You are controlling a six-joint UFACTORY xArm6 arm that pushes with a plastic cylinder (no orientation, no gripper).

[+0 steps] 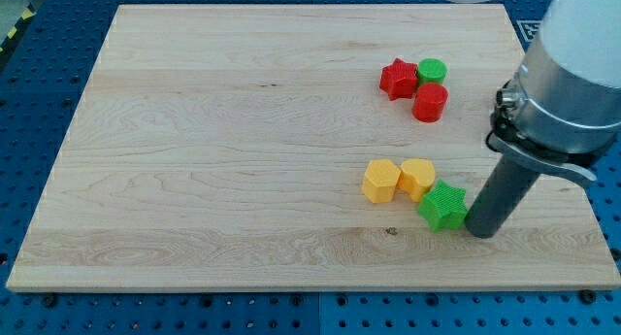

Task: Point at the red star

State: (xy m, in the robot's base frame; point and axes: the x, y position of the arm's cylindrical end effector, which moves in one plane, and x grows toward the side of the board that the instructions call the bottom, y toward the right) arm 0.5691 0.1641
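The red star lies near the view's top right of the wooden board. A green cylinder touches its right side, and a red cylinder sits just below and to the right of it. My tip rests on the board at the view's lower right, right beside a green star. The tip is well below the red star and to its right.
A yellow hexagon block and a yellow heart-like block sit left of the green star, touching each other. The arm's grey body hangs over the board's right edge. A blue perforated table surrounds the board.
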